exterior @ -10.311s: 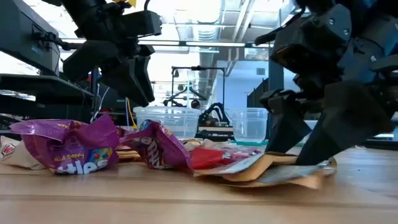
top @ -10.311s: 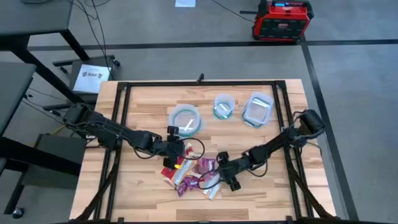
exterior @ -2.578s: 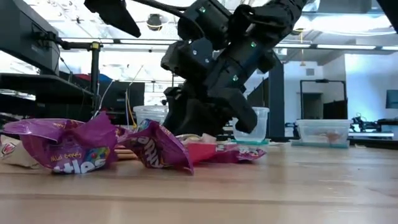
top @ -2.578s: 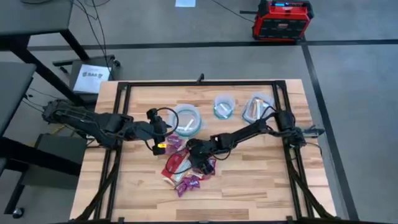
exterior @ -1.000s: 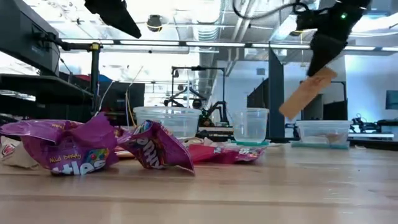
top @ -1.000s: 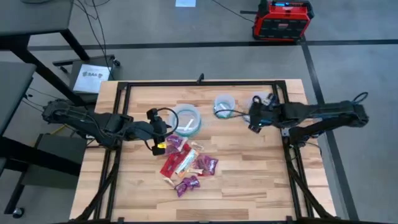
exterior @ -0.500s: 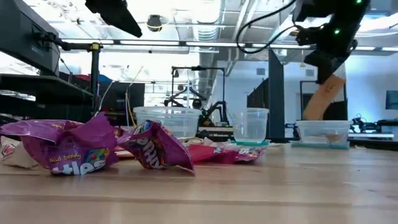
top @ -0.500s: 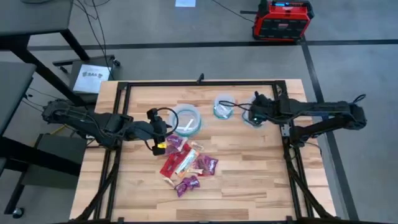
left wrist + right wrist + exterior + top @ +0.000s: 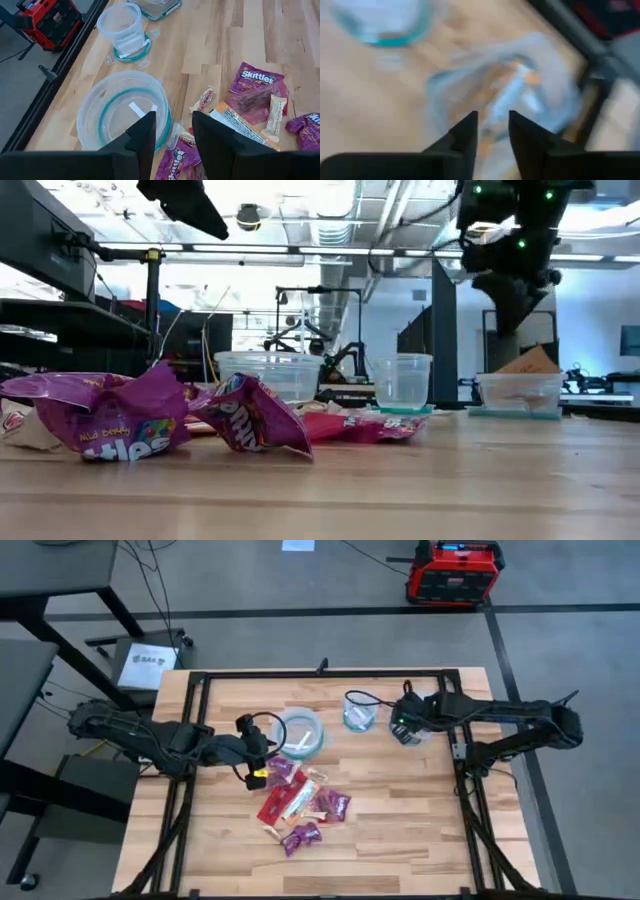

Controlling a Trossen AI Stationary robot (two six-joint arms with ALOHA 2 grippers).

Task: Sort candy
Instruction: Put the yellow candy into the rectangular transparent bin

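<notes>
A heap of candy, red, magenta and pale wrappers, lies on the table near its middle; it also shows in the low view. My left gripper hangs open just off the heap's far left side, with nothing between its fingers. My right gripper hangs open above the rectangular clear container at the far right. An orange-white bar lies in that container, one end poking above the rim and clear of the gripper. The right wrist view shows wrappers inside it.
A round blue-rimmed container stands beyond the heap, holding no candy. A small clear cup stands between it and the rectangular one. Bare wood lies along the near edge and at the near right. A black frame rims the table.
My right gripper has stayed over the rectangular container and let go of the orange-white bar. The bar first swung from slanting to nearly upright below the fingers. It has since dropped into the container, where it rests with one end above the rim.
</notes>
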